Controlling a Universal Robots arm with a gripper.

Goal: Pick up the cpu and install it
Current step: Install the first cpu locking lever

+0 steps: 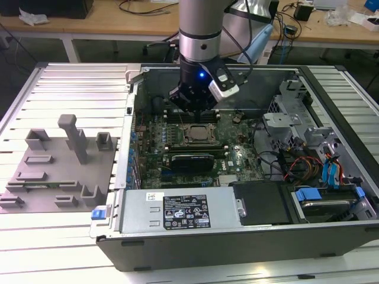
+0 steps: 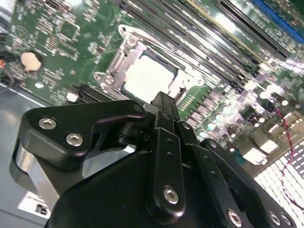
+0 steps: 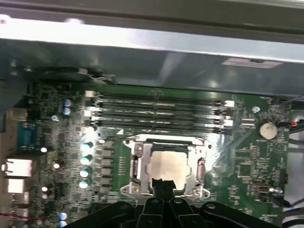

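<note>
Fingers (image 3: 162, 186) of the black gripper are pressed together, pinching nothing, their tips poised over the near edge of the small flat square silvery-grey cpu (image 3: 167, 165). That cpu already lies inside the square metal-framed socket (image 3: 135, 164) on the green motherboard (image 3: 247, 156), roughly the centre of the open grey computer case (image 1: 249, 242) in the exterior view. Four memory slots (image 3: 156, 111) run at twelve o'clock of the socket in the first wrist view. Doing this well, I judge, means checking the chip sits flush and square, pressing only lightly.
</note>
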